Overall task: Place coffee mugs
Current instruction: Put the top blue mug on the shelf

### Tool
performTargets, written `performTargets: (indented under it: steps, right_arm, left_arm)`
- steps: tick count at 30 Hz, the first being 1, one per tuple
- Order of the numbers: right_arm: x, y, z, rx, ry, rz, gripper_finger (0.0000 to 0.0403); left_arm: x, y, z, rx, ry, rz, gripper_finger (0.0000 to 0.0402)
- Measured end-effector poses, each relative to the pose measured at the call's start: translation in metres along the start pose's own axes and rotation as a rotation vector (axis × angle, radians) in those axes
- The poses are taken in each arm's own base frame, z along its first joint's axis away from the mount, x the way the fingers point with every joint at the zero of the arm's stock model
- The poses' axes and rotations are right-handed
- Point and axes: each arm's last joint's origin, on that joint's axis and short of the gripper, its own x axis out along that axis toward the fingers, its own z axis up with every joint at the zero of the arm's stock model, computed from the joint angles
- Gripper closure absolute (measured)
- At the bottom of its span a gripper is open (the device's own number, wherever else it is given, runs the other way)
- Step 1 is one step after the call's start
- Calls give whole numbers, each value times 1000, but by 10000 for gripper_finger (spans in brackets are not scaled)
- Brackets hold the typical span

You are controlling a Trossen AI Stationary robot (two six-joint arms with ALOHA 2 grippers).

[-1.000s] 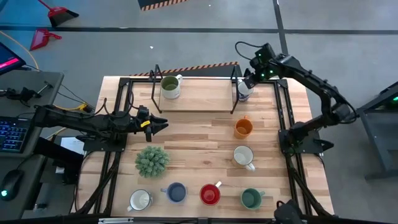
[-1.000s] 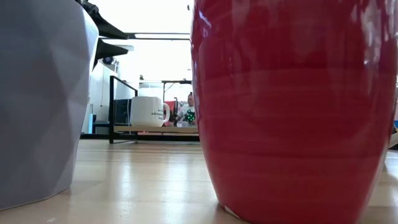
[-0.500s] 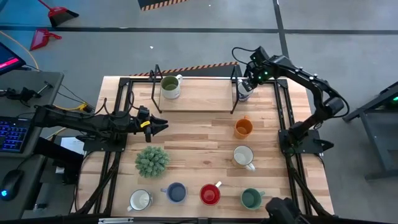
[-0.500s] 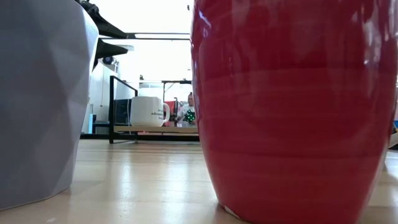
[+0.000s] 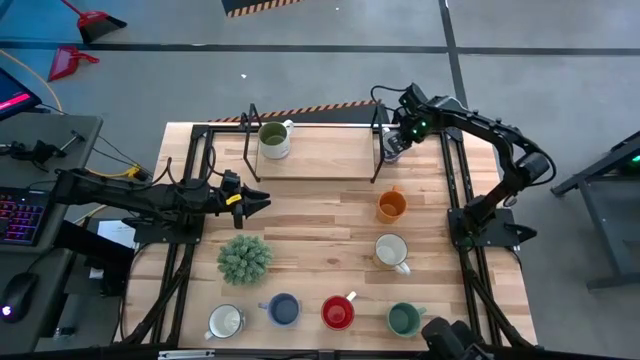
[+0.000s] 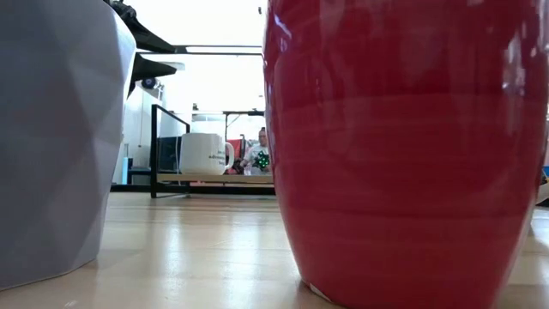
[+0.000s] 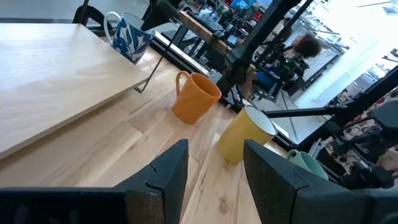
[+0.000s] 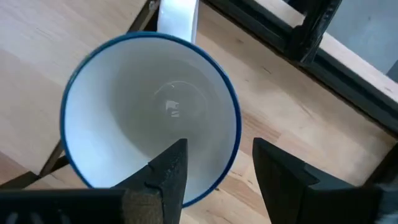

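Note:
A white mug with a blue rim (image 8: 152,118) and a blue leaf pattern (image 7: 130,38) stands upright on the table just right of the shelf's right legs (image 5: 393,150). My right gripper (image 8: 217,152) hovers over it (image 5: 398,138), open, pointing down. One finger is inside the rim and one outside, with a gap to the wall. An olive-lined mug (image 5: 273,138) stands on the raised shelf. Orange (image 5: 391,206), white (image 5: 391,250), dark green (image 5: 403,319), red (image 5: 337,312), blue (image 5: 283,308) and white (image 5: 226,321) mugs stand on the table. My left gripper (image 5: 262,200) waits open at mid-left.
The raised wooden shelf (image 5: 320,155) on black legs spans the far middle of the table. A bushy green plant (image 5: 245,257) sits near my left gripper. In the low view the blue mug (image 6: 51,137) and the red mug (image 6: 403,146) block most of the scene. Bare wood lies at the table's centre.
My right arm's wrist has moved down while staying above the blue-rimmed mug. The mug has stayed where it was.

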Motion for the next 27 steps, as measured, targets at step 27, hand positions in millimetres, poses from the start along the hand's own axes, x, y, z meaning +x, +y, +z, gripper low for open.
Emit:
performTargets:
  steps: [27]
  right_arm:
    - [14, -1, -10, 112, -47, -7, 398]
  left_arm:
    - [0, 0, 0, 0, 2, 2, 259]
